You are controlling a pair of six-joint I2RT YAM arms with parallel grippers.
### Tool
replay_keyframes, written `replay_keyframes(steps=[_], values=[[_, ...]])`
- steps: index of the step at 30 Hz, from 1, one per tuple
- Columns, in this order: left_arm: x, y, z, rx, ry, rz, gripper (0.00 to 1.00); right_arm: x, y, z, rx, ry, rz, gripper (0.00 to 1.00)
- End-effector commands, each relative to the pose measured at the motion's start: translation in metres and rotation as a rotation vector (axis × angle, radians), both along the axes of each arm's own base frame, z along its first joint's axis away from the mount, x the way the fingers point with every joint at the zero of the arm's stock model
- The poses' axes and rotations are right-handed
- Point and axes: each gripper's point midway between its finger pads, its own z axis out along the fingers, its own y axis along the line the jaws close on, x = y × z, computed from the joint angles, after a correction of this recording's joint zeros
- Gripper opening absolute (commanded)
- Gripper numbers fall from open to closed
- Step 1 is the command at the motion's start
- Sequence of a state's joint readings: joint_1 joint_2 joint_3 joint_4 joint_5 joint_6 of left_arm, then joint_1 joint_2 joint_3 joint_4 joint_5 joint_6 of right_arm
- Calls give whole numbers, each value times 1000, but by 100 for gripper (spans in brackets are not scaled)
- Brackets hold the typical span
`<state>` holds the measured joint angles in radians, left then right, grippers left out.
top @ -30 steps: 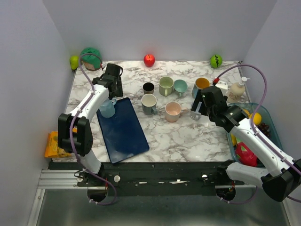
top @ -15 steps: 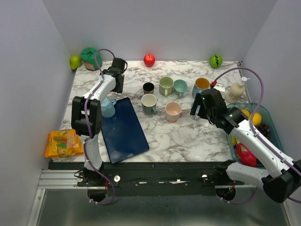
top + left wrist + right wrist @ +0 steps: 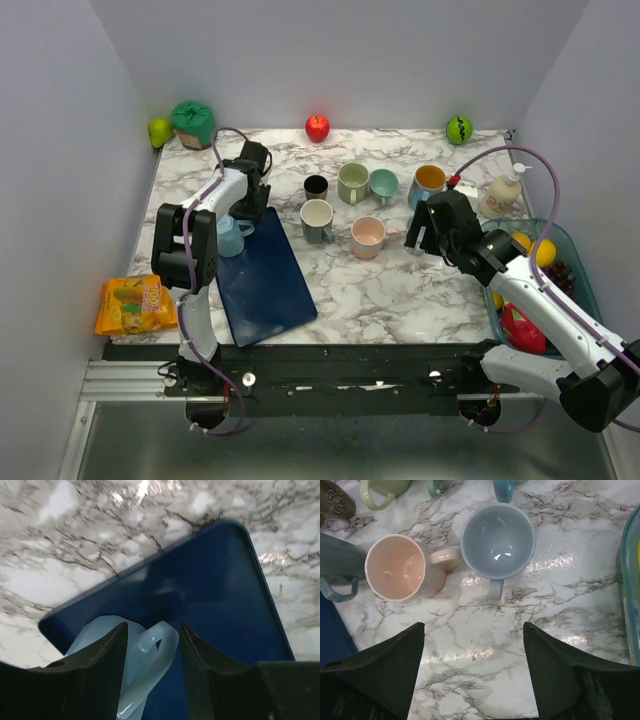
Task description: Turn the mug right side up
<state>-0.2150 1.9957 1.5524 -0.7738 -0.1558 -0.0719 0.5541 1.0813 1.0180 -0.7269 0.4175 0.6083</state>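
Left claw [image 3: 152,631] shifted right, blue mug [image 3: 229,238] (handle pointing right) at tray [image 3: 268,285] edge

Left gripper [image 3: 153,628] points down at the blue mug, jaws parted; right gripper [image 3: 473,625] hovers wide open toward the right edge.

This is a robotics laboratory, a test cell and not a home kitchen. Two robot arms, the left arm [image 3: 215,195] and the right arm [image 3: 540,300], are bolted to a metal rail [image 3: 120,378] at the near edge of the table [image 3: 400,290]. A purple cable [image 3: 540,160] runs in loops along each of them. Plain pale walls [image 3: 350,60] close the table on three sides, like a booth. The things here look like practice props: several mugs [image 3: 353,183], a red apple [image 3: 317,127] and a green pear [image 3: 159,131] by the back wall, a blue mat [image 3: 265,275], a soap bottle [image 3: 503,190], a bin [image 3: 580,260] with more fruit, and a snack bag [image 3: 130,305] on the table's near-left corner.
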Motion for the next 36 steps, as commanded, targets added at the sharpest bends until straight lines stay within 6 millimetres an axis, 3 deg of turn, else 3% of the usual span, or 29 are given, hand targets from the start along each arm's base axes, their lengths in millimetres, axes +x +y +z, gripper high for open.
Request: replay_keyframes(steps=[1,3,7,12,15,17,18,22,25,31,36], values=[[-25,-6,15,-73,20,0,54,-8,-3,-8,10,23,1,84],[-37,-9,12,-99,38,14,54,-10,-3,-11,16,26,1,84],[-53,-27,32,-196,-19,6,55,-12,-2,-15,25,27,3,84],[-85,-53,39,-262,-14,-46,56,-14,-2,-20,28,35,8,83],[-115,-56,29,-269,9,-43,57,-15,0,-21,36,34,14,83],[-125,-56,32,-286,-15,-39,59,-16,0,-23,39,37,16,83],[-135,-51,23,-274,4,-23,59,-17,0,-24,44,37,18,82],[-143,-41,27,-265,-76,15,64,-18,1,-26,49,37,22,82],[-145,-44,35,-299,-122,13,67,-19,1,-25,54,36,26,82],[-113,-52,70,-327,-299,-6,73,-21,-1,-24,57,29,17,81],[-91,-46,66,-236,-265,3,73,-22,-2,-26,54,33,18,81]])
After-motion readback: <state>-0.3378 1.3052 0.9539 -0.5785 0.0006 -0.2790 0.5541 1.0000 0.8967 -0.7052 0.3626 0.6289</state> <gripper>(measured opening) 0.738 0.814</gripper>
